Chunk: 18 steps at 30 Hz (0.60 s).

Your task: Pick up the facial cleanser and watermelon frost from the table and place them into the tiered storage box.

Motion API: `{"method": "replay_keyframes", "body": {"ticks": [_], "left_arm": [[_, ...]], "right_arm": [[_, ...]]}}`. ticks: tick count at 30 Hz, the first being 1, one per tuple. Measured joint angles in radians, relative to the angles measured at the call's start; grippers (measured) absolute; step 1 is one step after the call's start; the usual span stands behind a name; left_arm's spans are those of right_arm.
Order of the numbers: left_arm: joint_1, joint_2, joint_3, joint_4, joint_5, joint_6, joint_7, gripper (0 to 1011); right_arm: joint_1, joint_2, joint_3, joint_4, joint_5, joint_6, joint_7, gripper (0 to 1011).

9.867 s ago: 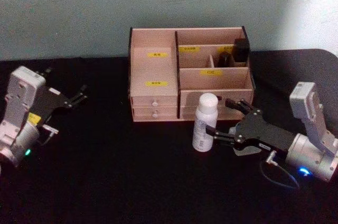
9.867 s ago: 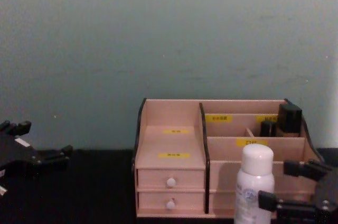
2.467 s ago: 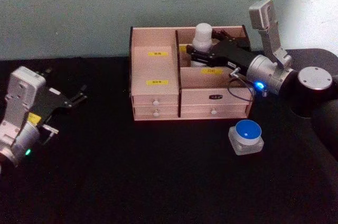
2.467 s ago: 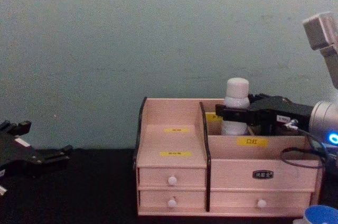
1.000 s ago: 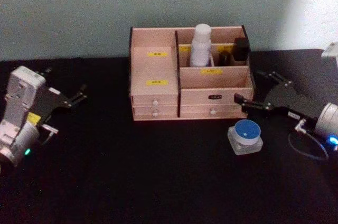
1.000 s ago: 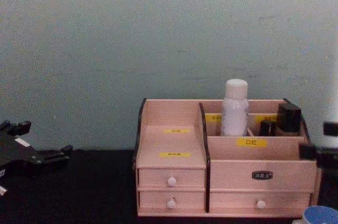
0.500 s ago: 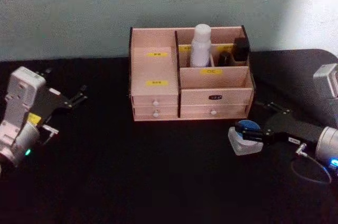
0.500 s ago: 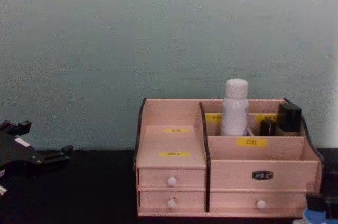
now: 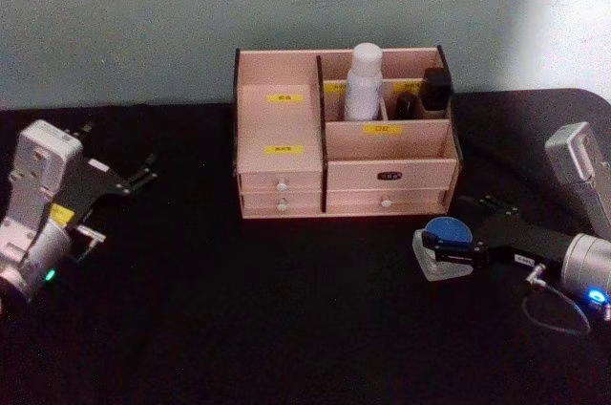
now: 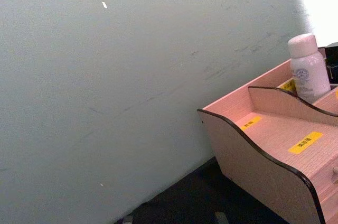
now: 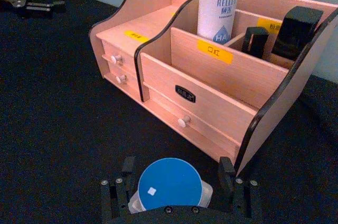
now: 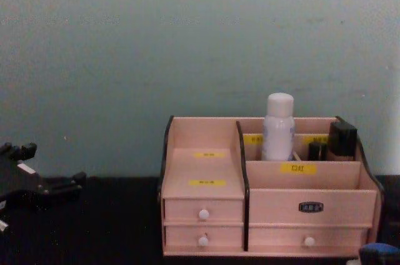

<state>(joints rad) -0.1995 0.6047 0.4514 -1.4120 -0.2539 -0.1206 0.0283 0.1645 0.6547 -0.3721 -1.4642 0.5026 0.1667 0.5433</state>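
The facial cleanser [image 9: 363,80] is a white bottle standing upright in a rear compartment of the tiered storage box [image 9: 286,133], and nothing holds it. It is also in the right wrist view [image 11: 217,7]. The watermelon frost [image 9: 435,263], a squat clear jar with a blue lid [image 11: 169,186], sits on the black table in front of the box's right end. My right gripper [image 9: 446,231] is open and low on the table. One of its fingers [image 11: 125,170] stands on each side of the jar, with small gaps. My left gripper [image 9: 141,172] rests open at the far left.
Small black bottles [image 9: 434,90] stand in the box's rear right compartment, beside the cleanser. The box has drawers with white knobs [image 11: 183,122] facing me, close behind the jar. A pale wall [image 12: 187,40] rises behind the table. Bare black tabletop [image 9: 239,309] spreads in front.
The right gripper let go of the cleanser in the box, drew back and dropped to the table. Over the last second it slid in around the blue-lidded jar. The left arm stayed still.
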Motion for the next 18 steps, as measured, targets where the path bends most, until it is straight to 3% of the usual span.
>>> {"method": "replay_keyframes", "body": {"ticks": [18], "left_arm": [[0.0, 0.0, 0.0, 0.0, 0.0, 0.0, 0.0, 1001]], "right_arm": [[-0.006, 0.02, -0.015, -0.017, -0.003, 0.037, -0.009, 1003]]}}
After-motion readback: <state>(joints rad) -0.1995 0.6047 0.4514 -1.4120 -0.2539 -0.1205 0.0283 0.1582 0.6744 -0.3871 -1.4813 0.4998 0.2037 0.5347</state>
